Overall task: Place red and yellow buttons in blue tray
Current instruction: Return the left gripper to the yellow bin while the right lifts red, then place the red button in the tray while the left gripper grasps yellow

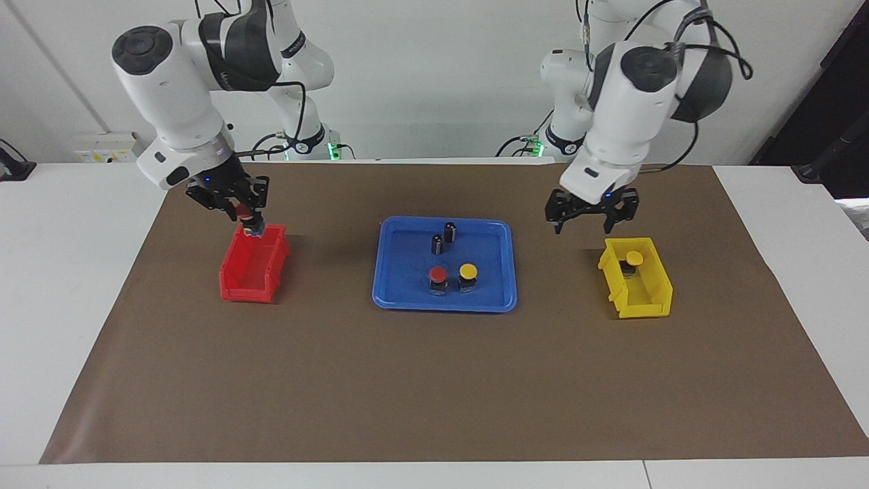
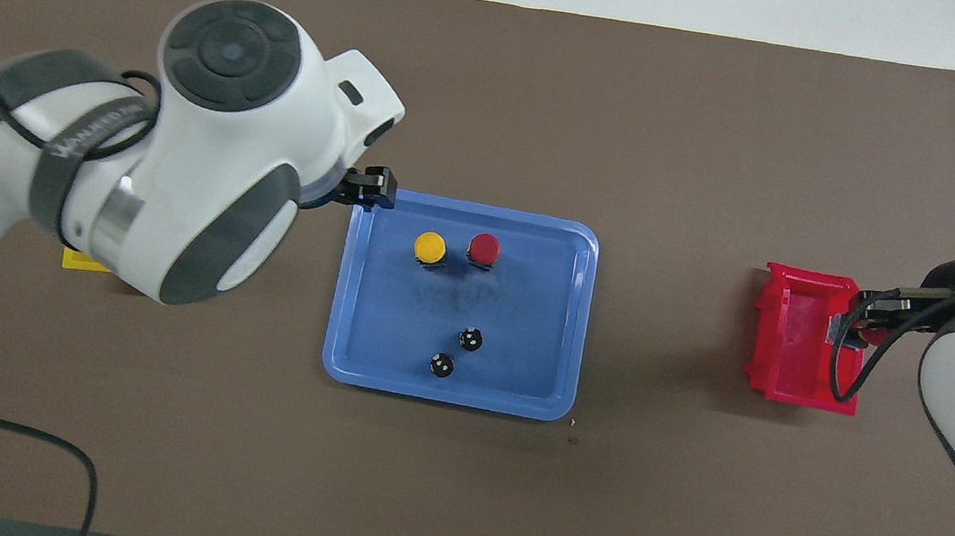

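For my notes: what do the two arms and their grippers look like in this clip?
Both arms have glossy white rounded shells with dark grey joint sections and round dark caps at the wrist joints. Loose black cables loop along each arm, tied with black straps that carry white lettering. The left gripper and the right gripper are small, black and two-fingered, mounted under white wrist housings; a blue light shows on the left wrist.

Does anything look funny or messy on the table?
Nothing is spilled or tipped. The only oddballs are two small dark cylinders standing in the blue tray with a red button and a yellow button.
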